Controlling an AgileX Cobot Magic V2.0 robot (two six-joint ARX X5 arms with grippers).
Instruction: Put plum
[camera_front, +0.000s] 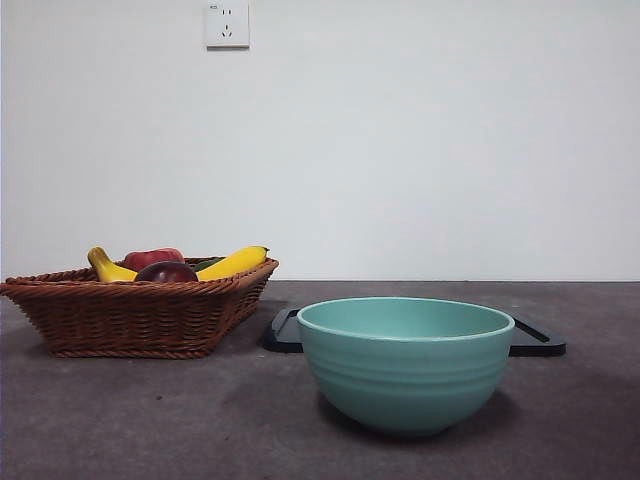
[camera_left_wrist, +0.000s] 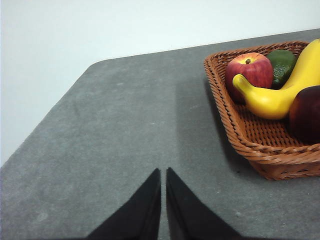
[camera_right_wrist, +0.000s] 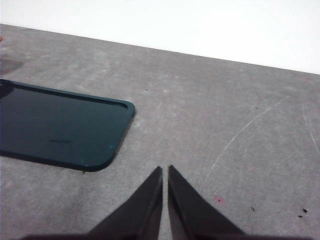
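Still, plum (camera_front: 166, 272) (with banana (camera_front: 232, 263)) in basket (camera_front: 130, 318).

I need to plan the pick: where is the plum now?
The plum lies in the wicker basket at the left of the front view, against the banana and in front of the red apple.

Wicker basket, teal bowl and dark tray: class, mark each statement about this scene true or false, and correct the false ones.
1. The plum lies in the wicker basket. True.
2. The teal bowl holds a banana. False: no fruit shows in it; the banana is in the basket.
3. The left gripper holds the plum. False: it is shut on nothing, above bare table.
4. The dark tray lies flat on the table. True.
5. A red apple lies beside the banana. True.
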